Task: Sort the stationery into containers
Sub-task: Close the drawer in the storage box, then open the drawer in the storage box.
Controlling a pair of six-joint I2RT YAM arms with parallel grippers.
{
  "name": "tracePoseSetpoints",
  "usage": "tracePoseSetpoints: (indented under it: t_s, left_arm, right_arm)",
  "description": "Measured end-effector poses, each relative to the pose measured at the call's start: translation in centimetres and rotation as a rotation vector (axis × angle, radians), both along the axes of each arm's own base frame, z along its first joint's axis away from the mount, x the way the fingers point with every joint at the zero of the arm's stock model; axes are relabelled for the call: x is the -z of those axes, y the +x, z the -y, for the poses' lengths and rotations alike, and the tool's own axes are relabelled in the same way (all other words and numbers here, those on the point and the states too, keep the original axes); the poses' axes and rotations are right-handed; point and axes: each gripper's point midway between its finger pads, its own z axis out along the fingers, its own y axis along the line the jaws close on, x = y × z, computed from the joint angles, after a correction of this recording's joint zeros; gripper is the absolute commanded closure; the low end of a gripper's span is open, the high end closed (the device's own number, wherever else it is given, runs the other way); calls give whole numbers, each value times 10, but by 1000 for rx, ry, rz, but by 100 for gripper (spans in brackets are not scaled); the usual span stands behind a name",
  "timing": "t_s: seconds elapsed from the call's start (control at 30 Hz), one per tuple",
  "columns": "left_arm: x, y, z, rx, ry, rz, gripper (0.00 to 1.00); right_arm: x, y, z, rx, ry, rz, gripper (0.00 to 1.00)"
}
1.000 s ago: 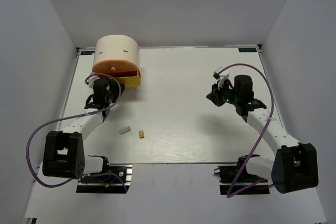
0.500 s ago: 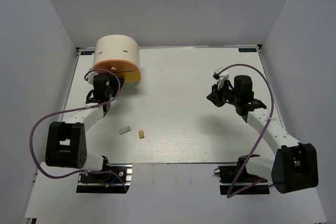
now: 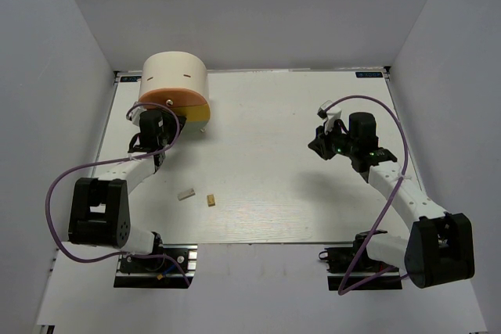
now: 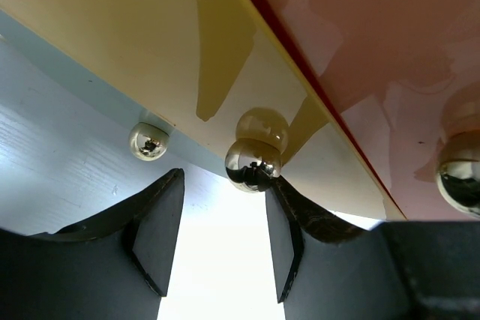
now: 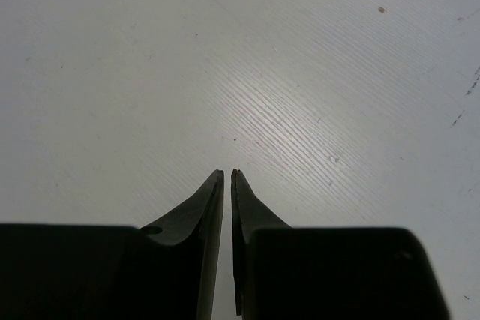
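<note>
Stationery on show comes to two tiny blocks, and neither is in a grip right now. Start at the left gripper: its jaws stand apart, holding nothing, nosed right up to the front of the drum at the far left of the table. Dead ahead of the fingertips sits a shiny knob on the yellow tray. It's closer to the right-hand finger, touching it or very nearly, I can't tell which. The orange tray overhangs above.

Now look outward: the grey block and the tan block lie on the near side of that gripper, behind it, towards the arm bases, just beside each other but apart. The grey one lies roughly left to right, the tan one more near to far. Pens, highlighters? None that I can see.

Over on the right, the right gripper hovers above the table, jaws pinched together on nothing, well apart from both blocks. So the left arm is plainly nearer. I'd say it must back off the drum and turn towards the near edge to reach them.
</note>
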Motion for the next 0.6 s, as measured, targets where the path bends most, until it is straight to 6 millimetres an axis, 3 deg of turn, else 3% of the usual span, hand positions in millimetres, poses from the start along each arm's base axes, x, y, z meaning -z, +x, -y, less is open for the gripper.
tracePoseSetpoints:
  t_s: [0.17, 0.33, 0.43, 0.6]
  left_arm:
    - [-1, -5, 0, -5, -12, 14, 46]
    - [15, -39, -4, -33, -43, -2, 49]
    - [26, -49, -7, -57, -70, -17, 49]
    - [32, -47, -13, -98, -133, -9, 49]
  right_arm:
    - [1, 0, 0, -1, -1, -3, 85]
    - [4, 0, 0, -1, -3, -13, 85]
    - [6, 0, 0, -1, -4, -20, 85]
    - [8, 0, 0, -1, -6, -27, 85]
